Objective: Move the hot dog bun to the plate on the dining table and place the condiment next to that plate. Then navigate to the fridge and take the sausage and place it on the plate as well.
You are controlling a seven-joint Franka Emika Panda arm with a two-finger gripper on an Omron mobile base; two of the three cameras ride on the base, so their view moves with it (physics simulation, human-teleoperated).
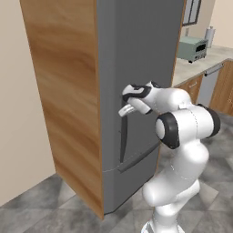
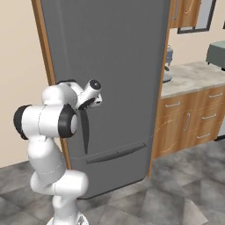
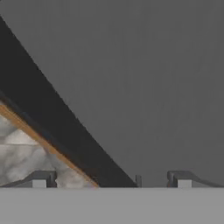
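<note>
So, gripper point(image 1: 124, 110) hovering at fridge point(image 1: 132, 59) door handle point(image 1: 124, 141), jaws spread wide, gripping nothing. Fridge shut, sausage presumably inside. Risk: jaws closing beside handle, not around it, and slipping off when pulling starts, door staying shut.

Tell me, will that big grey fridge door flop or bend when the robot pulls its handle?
Probably not. The fridge door is one tall flat slab, so it likely swings stiffly and feels heavy. Its handle is a long smooth dark bar, maybe slippery. The open gripper sits right at its top end, gripping nothing.
</note>
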